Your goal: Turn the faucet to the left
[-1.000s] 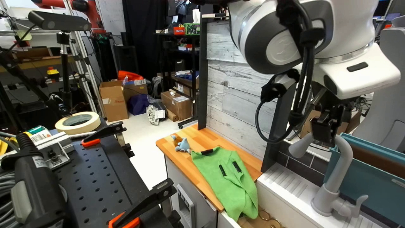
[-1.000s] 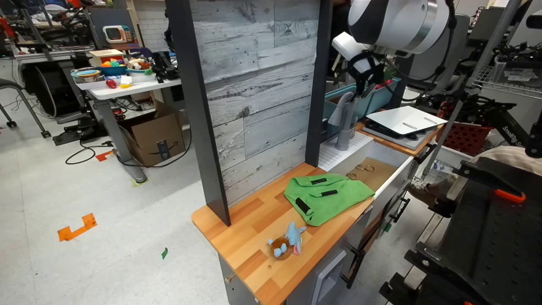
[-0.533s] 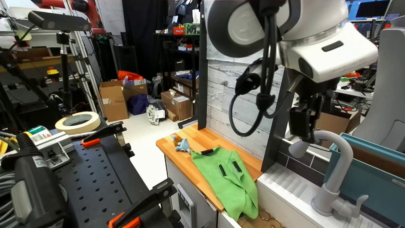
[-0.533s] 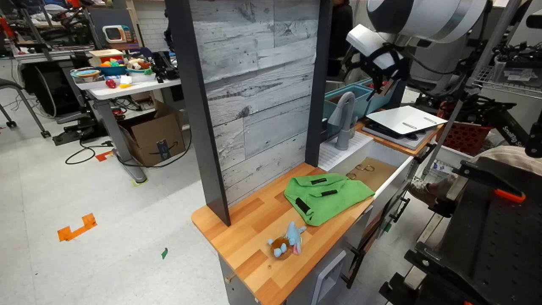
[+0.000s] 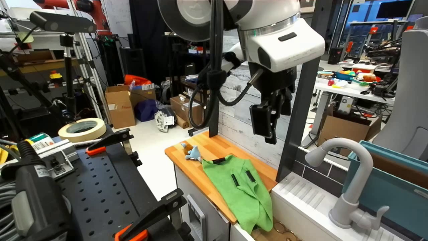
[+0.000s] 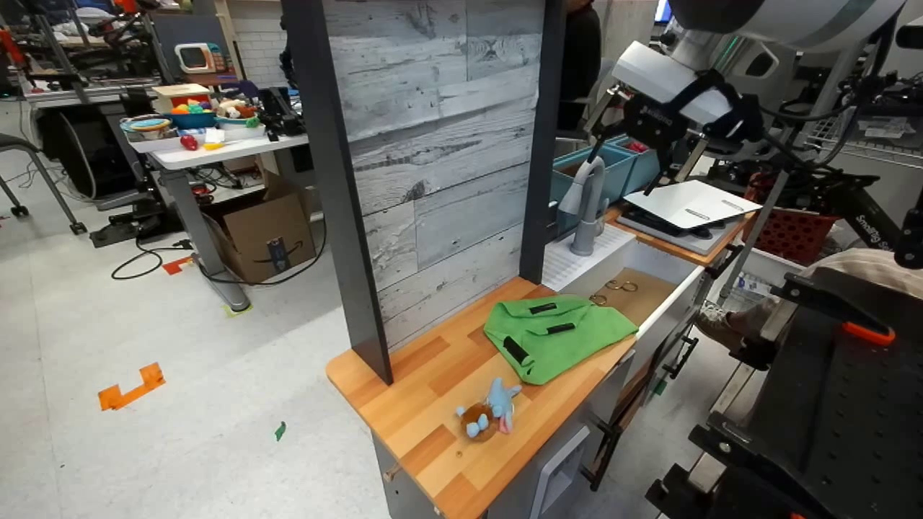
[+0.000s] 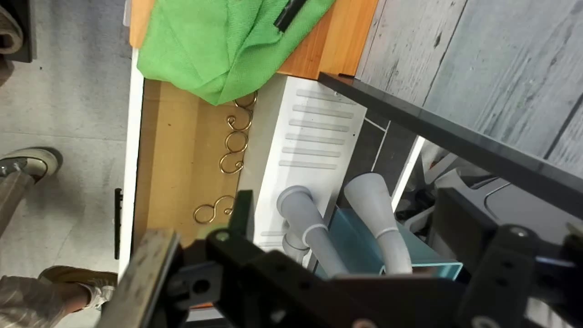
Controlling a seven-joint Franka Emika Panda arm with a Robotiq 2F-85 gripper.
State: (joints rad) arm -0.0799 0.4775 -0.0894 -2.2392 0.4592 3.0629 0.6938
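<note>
The faucet is a light grey gooseneck on a white ribbed ledge, standing upright with its spout toward the left in an exterior view. It also shows in another exterior view. In the wrist view the faucet's spout head and base show between the fingers, and its arch is hidden behind the gripper. My gripper is up and left of the faucet in that exterior view, apart from it. The fingers are spread and empty, as the wrist view and an exterior view show.
A teal bin stands behind the faucet. An upright grey plank panel with dark posts rises beside it. A green cloth lies on the wooden counter and hangs over a basin holding gold hooks. A small plush lies nearby.
My gripper has moved away from the faucet's arch, leftward in one exterior view and rightward in another. The faucet looks the same in all frames.
</note>
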